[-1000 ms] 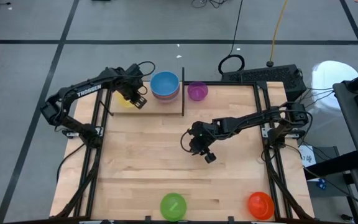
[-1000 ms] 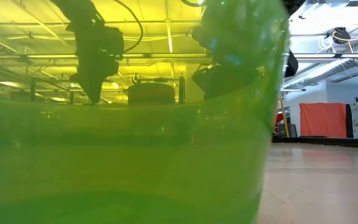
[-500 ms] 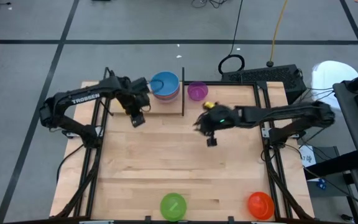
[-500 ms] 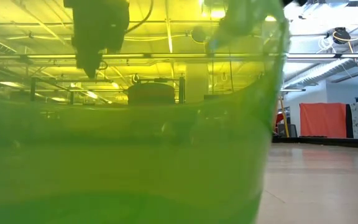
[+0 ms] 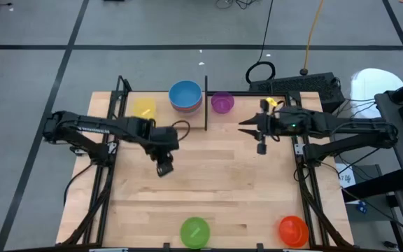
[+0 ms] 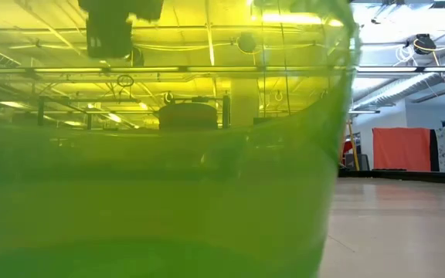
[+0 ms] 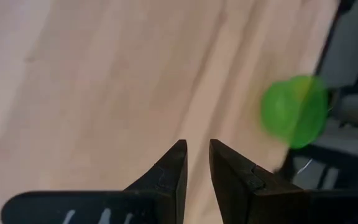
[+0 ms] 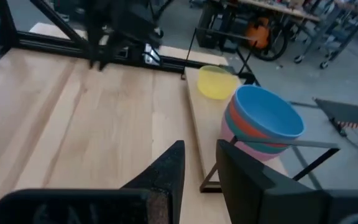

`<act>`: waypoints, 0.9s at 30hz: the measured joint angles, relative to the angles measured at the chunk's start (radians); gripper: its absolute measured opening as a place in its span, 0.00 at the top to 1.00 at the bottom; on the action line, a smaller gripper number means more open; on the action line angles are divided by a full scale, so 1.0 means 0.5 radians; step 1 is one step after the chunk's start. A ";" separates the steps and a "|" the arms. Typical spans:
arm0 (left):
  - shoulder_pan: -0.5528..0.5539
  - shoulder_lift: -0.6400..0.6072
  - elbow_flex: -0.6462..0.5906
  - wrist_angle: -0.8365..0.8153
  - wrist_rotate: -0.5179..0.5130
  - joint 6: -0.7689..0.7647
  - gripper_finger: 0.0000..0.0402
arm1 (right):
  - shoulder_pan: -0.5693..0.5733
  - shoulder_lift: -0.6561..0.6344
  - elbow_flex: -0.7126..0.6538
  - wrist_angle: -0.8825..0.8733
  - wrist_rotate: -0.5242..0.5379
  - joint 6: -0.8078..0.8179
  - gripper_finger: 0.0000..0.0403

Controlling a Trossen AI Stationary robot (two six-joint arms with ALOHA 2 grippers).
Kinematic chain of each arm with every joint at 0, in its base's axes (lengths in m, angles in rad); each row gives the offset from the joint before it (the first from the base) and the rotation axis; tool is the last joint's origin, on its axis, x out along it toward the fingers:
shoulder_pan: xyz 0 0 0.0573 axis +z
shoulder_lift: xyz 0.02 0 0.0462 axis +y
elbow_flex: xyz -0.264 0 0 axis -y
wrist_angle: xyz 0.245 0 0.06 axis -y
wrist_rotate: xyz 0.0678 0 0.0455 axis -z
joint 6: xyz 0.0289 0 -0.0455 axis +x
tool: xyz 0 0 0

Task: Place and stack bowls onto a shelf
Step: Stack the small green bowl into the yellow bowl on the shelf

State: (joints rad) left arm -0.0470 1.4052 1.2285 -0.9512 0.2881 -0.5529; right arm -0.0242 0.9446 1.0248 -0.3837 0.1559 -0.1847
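Dark left gripper (image 5: 164,169): I see it over the middle of the wood tabletop (image 5: 208,189), fingers almost together with a thin gap, nothing between them.
Right gripper (image 5: 260,148): hangs near the table's right rear, just right of the purple bowl (image 5: 222,103); fingers slightly parted, empty.
Green bowl (image 5: 194,231): at the front edge, right against the low camera; I judge it the left arm's nearest pickup.
Risk, green bowl: so close to the edge, a glancing contact could push it off.
Orange bowl (image 5: 293,230): front right corner, same hazard.
Shelf (image 5: 161,120): yellow bowl (image 5: 144,108) alone at its left end; blue-topped stack (image 5: 185,96) beside the upright rod (image 5: 206,103).
Stack contents: blue over orange-red, pink and teal; interior empty.
Risk, stack: I think a careless drop could tip it.
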 joint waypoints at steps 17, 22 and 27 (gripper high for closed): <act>-0.981 0.287 -0.001 0.695 -0.838 -1.486 0.82 | -0.001 -0.290 0.000 -0.305 -0.005 -0.421 0.79; -1.094 0.453 -0.002 0.805 -0.840 -1.652 0.82 | -0.001 -0.366 0.000 -0.346 -0.005 -0.394 0.79; -1.108 0.596 -0.002 1.040 -0.822 -1.741 0.82 | -0.001 -0.406 0.000 -0.335 -0.005 -0.354 0.79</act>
State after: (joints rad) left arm -0.6010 1.7032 1.2278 -0.4313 -0.1227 -1.4232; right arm -0.0246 0.7414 1.0248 -0.5510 0.1532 -0.3615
